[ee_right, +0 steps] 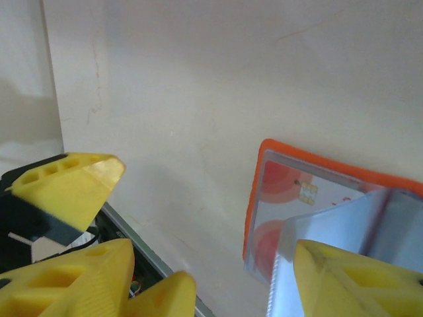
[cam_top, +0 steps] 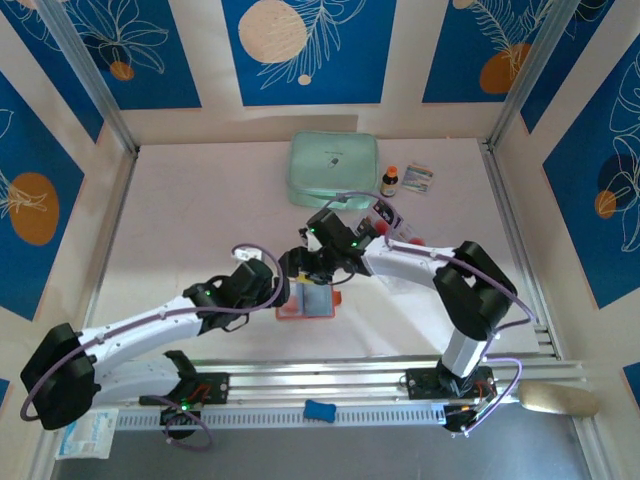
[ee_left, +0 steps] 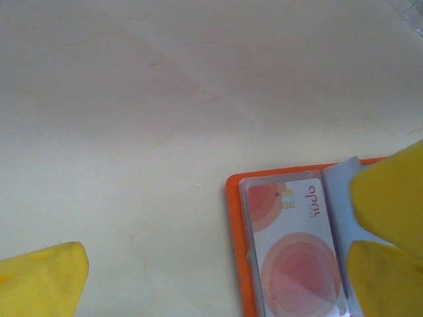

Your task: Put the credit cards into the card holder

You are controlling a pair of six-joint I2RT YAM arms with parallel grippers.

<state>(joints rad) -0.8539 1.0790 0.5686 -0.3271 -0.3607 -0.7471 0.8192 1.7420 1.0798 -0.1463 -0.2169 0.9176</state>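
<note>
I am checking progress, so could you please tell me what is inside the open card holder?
One pale card with red circles lies sleeved in the card holder. A lifted page hides the rest.

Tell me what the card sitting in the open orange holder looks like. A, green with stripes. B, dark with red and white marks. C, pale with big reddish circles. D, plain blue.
C: in the left wrist view, the card tucked into the open orange card holder is pale with big reddish circles.
</note>
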